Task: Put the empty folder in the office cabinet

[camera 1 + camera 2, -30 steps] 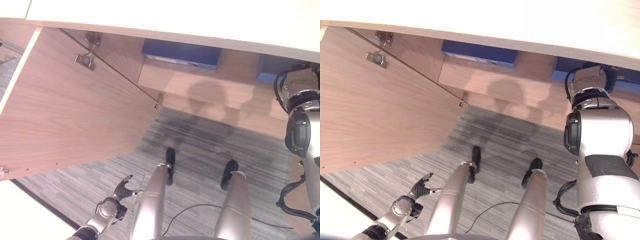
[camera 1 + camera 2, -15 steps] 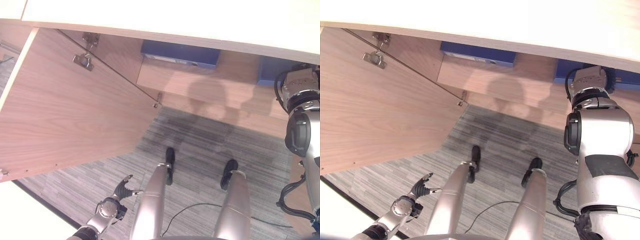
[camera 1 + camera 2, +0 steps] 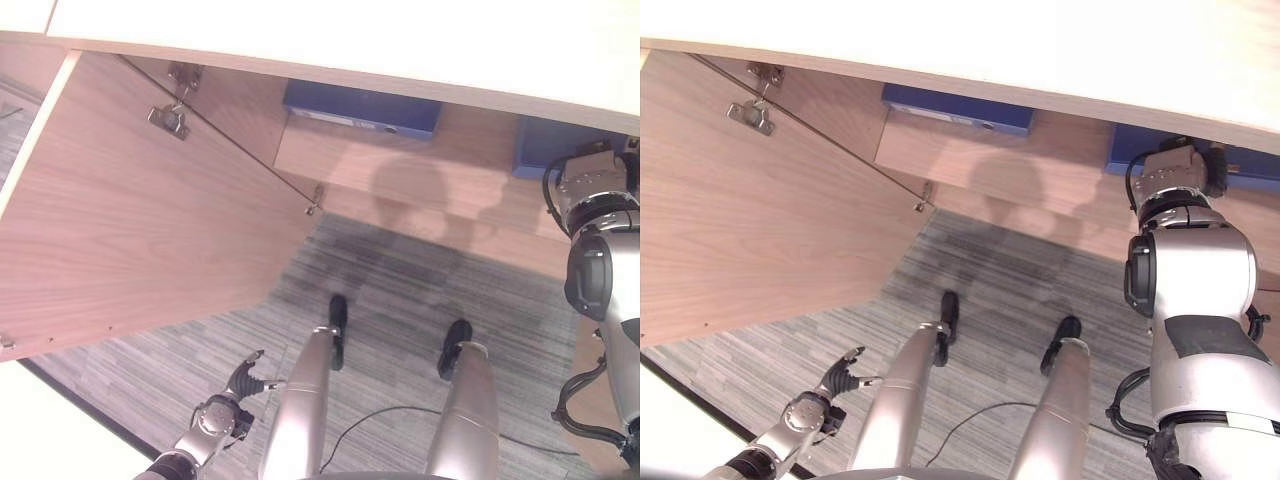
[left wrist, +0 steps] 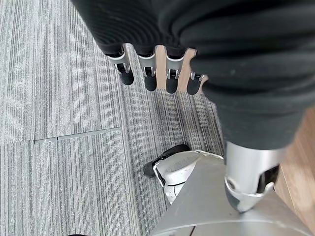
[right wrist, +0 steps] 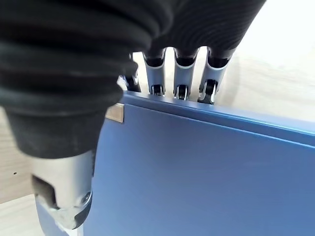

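right robot hand [image 5: 177,73]: we see it reaching into the cabinet at the upper right of the head views; wrist view shows its fingers [image 5: 209,78] hooked over the top edge of the blue folder [image 5: 206,172], thumb down along the near face, but we read it as open, not clamped on that folder.
blue folder: upper right of the head views, standing inside the office cabinet [image 3: 400,170] on its wooden shelf, partly hidden behind the right arm; a small metal tag sits on its upper corner in the wrist view.
second blue folder [image 3: 362,107]: upper centre of the head views, lying further back in the same cabinet, well apart from the first one.
cabinet door [image 3: 130,210]: swung wide open, takes up the left half of the head views; two metal hinges [image 3: 168,118] near its upper edge.
left robot hand [image 3: 240,382]: lower left of the head views, hanging low over the grey striped carpet [image 3: 400,290]; fingers loosely spread, holding nothing we can see.
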### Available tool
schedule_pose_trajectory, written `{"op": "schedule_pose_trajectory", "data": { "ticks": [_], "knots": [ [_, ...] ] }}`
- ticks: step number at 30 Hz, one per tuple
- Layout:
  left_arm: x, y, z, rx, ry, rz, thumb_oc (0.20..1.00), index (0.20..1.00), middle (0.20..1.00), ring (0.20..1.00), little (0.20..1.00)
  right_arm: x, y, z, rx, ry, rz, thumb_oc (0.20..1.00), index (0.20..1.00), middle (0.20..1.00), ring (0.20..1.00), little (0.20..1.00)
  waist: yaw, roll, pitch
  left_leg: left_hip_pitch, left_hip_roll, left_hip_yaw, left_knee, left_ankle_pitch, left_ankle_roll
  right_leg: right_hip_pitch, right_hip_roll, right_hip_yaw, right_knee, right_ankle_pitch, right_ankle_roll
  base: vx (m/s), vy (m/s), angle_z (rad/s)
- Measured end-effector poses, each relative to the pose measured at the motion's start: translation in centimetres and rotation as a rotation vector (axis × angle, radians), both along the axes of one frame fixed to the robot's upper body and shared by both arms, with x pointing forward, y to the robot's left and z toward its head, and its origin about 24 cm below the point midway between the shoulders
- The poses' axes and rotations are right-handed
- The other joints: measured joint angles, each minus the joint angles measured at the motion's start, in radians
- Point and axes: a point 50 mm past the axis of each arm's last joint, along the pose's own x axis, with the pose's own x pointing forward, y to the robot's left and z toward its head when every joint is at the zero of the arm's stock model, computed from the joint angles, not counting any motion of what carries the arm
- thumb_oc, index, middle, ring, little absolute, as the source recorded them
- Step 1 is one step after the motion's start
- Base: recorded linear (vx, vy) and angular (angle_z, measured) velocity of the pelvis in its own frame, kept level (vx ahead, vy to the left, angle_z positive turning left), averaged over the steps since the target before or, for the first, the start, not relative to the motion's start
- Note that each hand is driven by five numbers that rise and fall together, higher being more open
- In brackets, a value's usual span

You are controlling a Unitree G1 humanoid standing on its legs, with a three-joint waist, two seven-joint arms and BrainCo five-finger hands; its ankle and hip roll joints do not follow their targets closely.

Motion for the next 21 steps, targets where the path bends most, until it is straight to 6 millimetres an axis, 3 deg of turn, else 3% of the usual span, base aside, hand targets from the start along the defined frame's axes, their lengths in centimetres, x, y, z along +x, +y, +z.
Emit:
{"op": "schedule_pose_trajectory", "data": {
  "ticks": [3,7,9,21],
  "knots": [
    [0.0,0.0,0.0,-0.010,0.001,0.007,1.000,1.000,1.000,1.000,1.000,0.1,0.0,0.6,-0.018,0.000,0.016,1.000,1.000,1.000,1.000,1.000,0.004,0.001,0.001,0.000,0.000,0.000,-0.006,0.002,0.000,-0.001,0.000,0.000,-0.001,0.000,0.000,0.00,0.000,0.00],
    [0.1,0.0,0.1,-0.028,0.000,0.006,1.000,1.000,1.000,1.000,1.000,0.4,0.2,2.9,-0.076,-0.018,0.071,1.000,1.000,1.000,1.000,1.000,0.011,0.000,0.008,-0.003,-0.002,0.000,-0.030,0.017,-0.004,-0.014,-0.001,-0.001,-0.002,0.001,0.000,0.00,-0.001,0.01],
    [0.0,-0.1,0.1,-0.035,0.003,-0.001,1.000,1.000,1.000,1.000,1.000,0.0,-0.6,3.0,-0.076,-0.001,0.059,1.000,1.000,1.000,1.000,1.000,0.022,0.000,0.010,-0.003,-0.002,-0.001,-0.037,0.021,-0.006,-0.017,-0.001,-0.002,-0.003,0.000,-0.001,0.00,0.000,0.00],
    [0.3,0.0,0.2,-0.056,0.006,-0.009,1.000,1.000,1.000,1.000,1.000,-0.2,-1.1,2.9,-0.203,0.097,0.114,1.000,1.000,1.000,1.000,1.000,0.021,0.005,0.041,0.015,-0.005,-0.008,-0.070,0.045,-0.003,0.004,-0.001,-0.013,-0.033,0.016,-0.001,0.00,0.000,0.00]
  ]
}}
